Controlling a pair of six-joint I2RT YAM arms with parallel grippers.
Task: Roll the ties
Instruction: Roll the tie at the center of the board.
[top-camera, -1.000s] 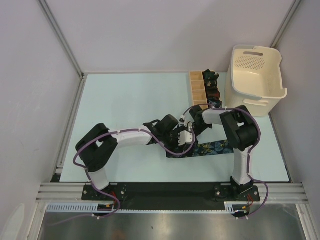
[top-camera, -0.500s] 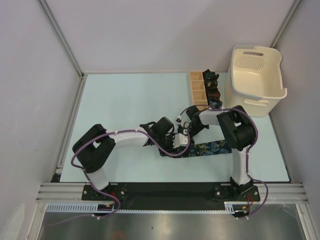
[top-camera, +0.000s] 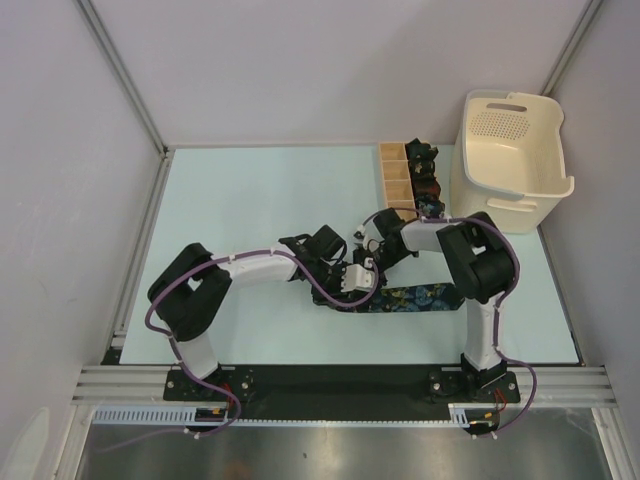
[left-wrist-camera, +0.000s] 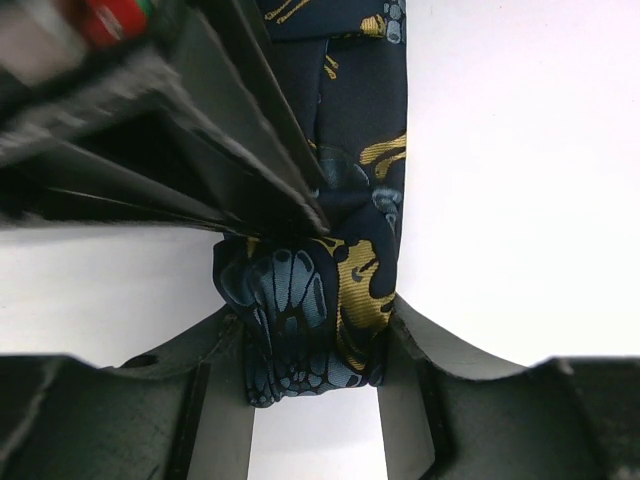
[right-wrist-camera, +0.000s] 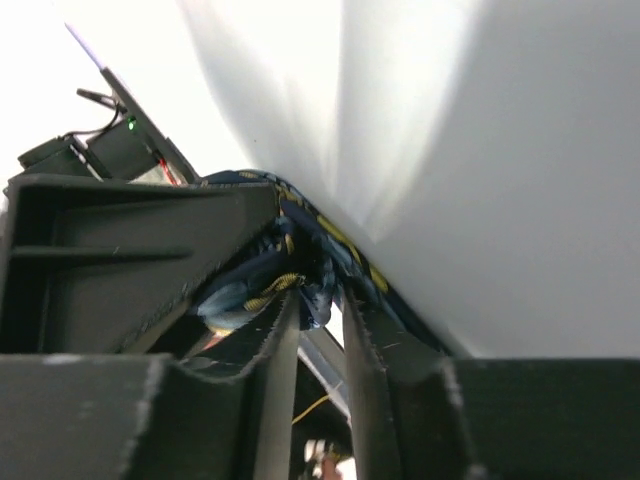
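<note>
Seen from above, two robot arms reached from the bottom edge toward the middle of one pale table (top-camera: 250, 200). One flowered tie (top-camera: 420, 297), navy with blue, teal and yellow blooms, lay flat on the table right of centre, running left to right. Its left end was gathered into a small roll where the two claws met.

The left claw (top-camera: 357, 281) was clenched on that roll. In the left wrist view its two fingers (left-wrist-camera: 425, 350) rose from the bottom corners of the frame and pressed against the roll on both sides. The rest of the tie ran straight up to the top edge. Dark blades of the other claw came in from the upper left and lay over the fabric just above the roll.

The right claw (right-wrist-camera: 320, 300) showed its two fingers at the bottom centre of its own view, standing a narrow gap apart. A bunch of the flowered fabric sat at their tips. Whether they pinched the fabric or had let it go could not be told.

In the upper right of the overhead view stood one tan wooden box (top-camera: 393, 170) split into small compartments. Dark rolled ties (top-camera: 426, 170) filled its right-hand column, though their number could not be made out. One cream plastic basket (top-camera: 520, 185) stood just beside the box, on its right.
</note>
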